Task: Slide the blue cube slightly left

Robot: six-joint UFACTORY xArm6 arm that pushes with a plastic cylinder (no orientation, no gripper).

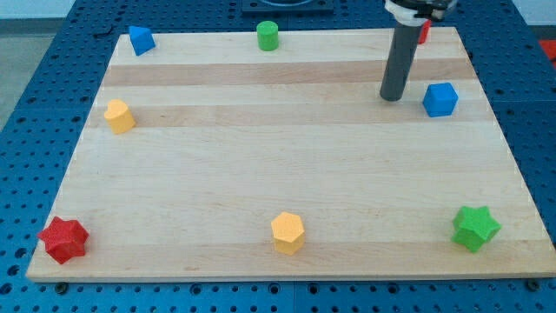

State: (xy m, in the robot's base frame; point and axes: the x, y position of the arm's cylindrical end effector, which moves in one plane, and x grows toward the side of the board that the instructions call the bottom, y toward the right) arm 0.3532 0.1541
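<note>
The blue cube sits near the right edge of the wooden board, in the upper part of the view. My tip rests on the board just left of the cube, with a small gap between them. The dark rod rises from the tip toward the view's top.
A blue block is at the top left. A green cylinder stands at top centre. A red block shows partly behind the rod. A yellow block is at the left, a red star bottom left, a yellow hexagon bottom centre, a green star bottom right.
</note>
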